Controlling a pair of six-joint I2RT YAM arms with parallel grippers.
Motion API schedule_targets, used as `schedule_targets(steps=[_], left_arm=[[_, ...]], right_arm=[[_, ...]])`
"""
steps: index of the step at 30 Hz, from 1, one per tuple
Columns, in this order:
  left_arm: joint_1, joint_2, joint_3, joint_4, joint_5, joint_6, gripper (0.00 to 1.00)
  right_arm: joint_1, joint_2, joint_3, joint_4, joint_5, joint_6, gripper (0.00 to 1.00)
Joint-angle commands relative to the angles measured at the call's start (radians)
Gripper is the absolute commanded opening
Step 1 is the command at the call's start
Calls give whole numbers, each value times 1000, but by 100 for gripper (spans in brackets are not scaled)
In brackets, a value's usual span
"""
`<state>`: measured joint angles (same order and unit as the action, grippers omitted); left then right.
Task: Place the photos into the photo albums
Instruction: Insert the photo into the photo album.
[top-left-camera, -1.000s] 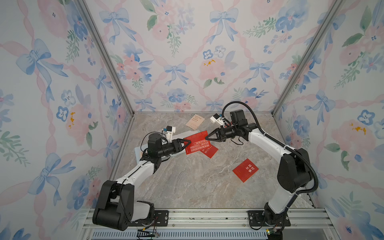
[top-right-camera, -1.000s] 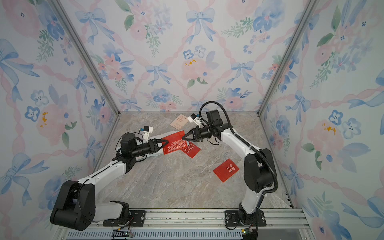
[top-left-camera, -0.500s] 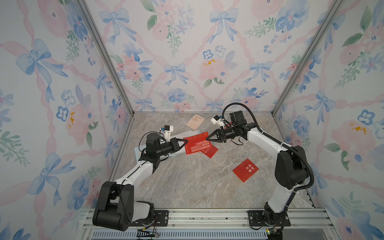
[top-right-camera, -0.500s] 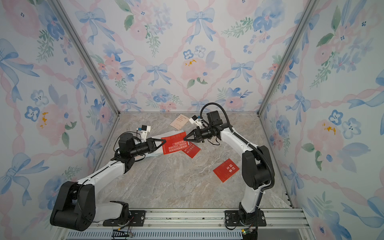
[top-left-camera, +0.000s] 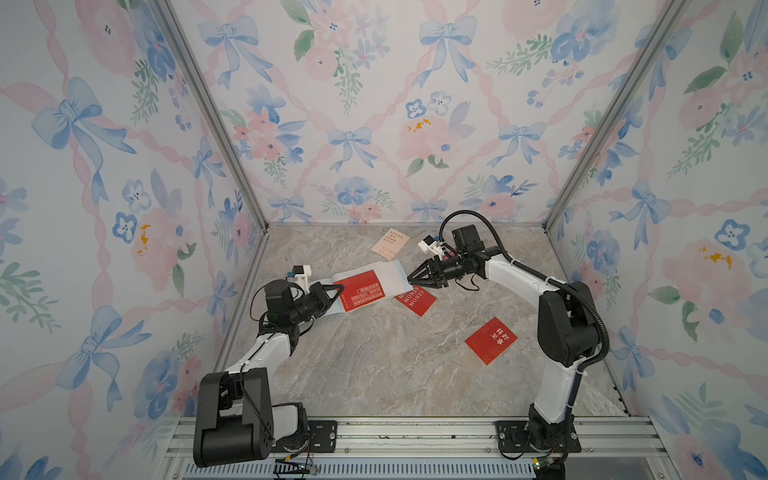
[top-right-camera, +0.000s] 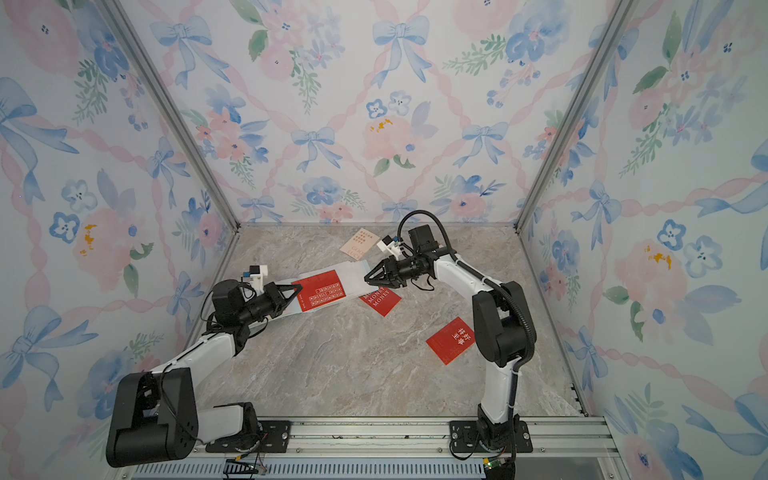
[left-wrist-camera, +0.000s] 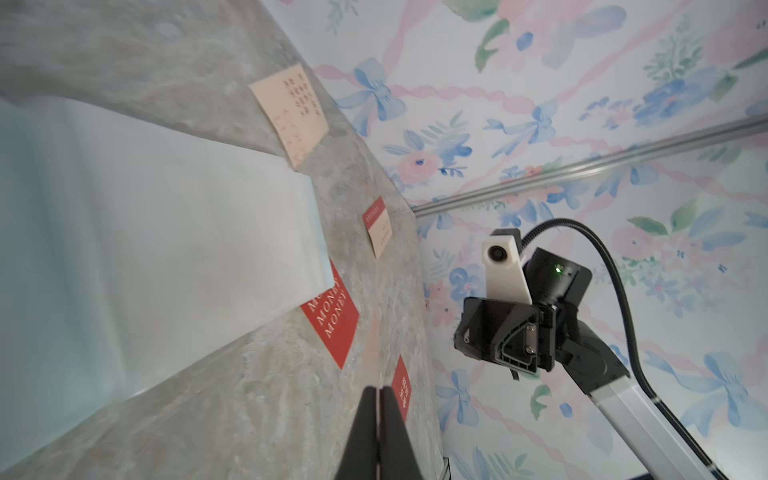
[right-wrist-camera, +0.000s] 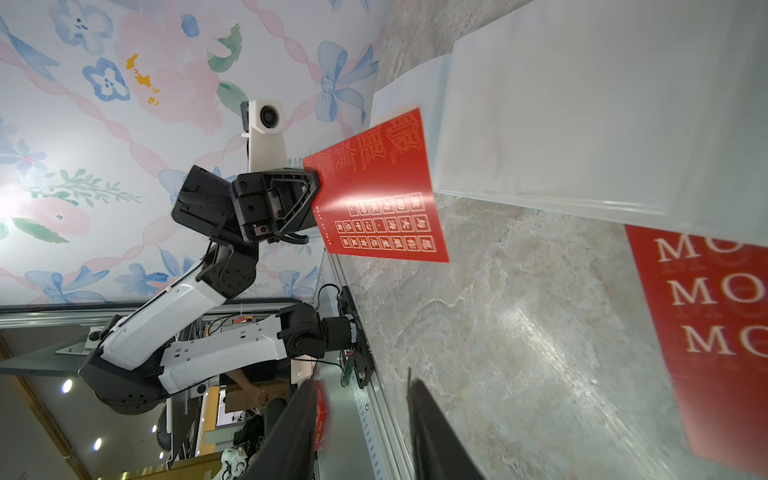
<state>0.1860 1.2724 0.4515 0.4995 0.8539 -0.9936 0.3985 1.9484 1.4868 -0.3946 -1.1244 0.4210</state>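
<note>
Right wrist view: we saw the left gripper (right-wrist-camera: 314, 183) clenched on the edge of a red rectangular paper card with gold grid print (right-wrist-camera: 374, 195), held over the pale blue album booklet (right-wrist-camera: 582, 124). Left wrist view hid that card. Right gripper (right-wrist-camera: 360, 386) stood released, empty.

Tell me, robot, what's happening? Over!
Left gripper shut on red grid card. Right gripper open, empty. Card not in album yet. MONEY card under album corner.
</note>
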Motion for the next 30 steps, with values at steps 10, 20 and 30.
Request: schedule_targets(steps=[10,20,30], left_arm=[[351,63,87,-364,-24,288,0],[365,228,217,-437,137,410,0],[352,253,279,-440,169,376,0]], right_arm=[[22,66,52,-92,39,-75,38],[19,91,50,-93,39,-91,38],[21,122,81,-186,110,-161,38]])
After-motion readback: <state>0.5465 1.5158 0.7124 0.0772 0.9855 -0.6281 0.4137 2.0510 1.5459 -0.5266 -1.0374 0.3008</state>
